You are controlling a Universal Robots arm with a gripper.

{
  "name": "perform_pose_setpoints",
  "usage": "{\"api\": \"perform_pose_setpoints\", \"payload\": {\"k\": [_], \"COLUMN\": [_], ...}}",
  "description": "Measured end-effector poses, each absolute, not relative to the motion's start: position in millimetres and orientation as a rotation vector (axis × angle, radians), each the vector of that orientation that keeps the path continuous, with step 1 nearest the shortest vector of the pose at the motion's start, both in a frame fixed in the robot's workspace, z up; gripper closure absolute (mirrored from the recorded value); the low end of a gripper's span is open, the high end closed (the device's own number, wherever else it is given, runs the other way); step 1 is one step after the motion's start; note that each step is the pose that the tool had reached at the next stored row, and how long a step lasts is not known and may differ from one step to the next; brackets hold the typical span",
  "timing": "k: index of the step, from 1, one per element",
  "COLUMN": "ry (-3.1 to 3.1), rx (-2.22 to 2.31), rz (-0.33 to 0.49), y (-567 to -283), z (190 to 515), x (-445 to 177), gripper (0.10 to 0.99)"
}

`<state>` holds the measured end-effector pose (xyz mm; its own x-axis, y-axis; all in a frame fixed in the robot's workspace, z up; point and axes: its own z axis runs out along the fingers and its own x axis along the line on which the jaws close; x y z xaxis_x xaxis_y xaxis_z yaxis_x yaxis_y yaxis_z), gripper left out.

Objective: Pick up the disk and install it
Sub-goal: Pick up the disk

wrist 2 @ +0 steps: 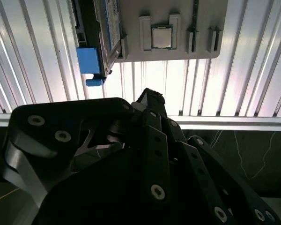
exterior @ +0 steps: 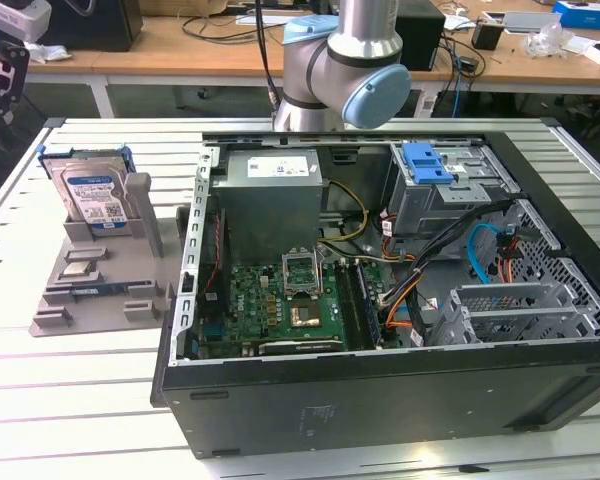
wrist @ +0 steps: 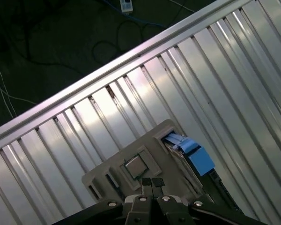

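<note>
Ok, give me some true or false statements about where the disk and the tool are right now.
1. The disk stands upright in the grey holder. True.
2. The tool grips the disk. False: it holds nothing and is apart from the disk.
3. The computer case is closed up. False: it lies open, with the motherboard showing.
4. A processor chip lies on the grey holder. True.
</note>
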<state>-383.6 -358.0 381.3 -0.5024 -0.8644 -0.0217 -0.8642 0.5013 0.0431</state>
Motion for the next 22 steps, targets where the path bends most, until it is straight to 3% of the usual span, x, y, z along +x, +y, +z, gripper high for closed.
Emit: {"api": "perform_pose_setpoints", "payload": {"k": [22], "ry": [-2.378], "rx": [2.034], "rz": [-0.073], "y": [-357.8], "z": [381.3], "x": [-383.6], "gripper": [0.98]}}
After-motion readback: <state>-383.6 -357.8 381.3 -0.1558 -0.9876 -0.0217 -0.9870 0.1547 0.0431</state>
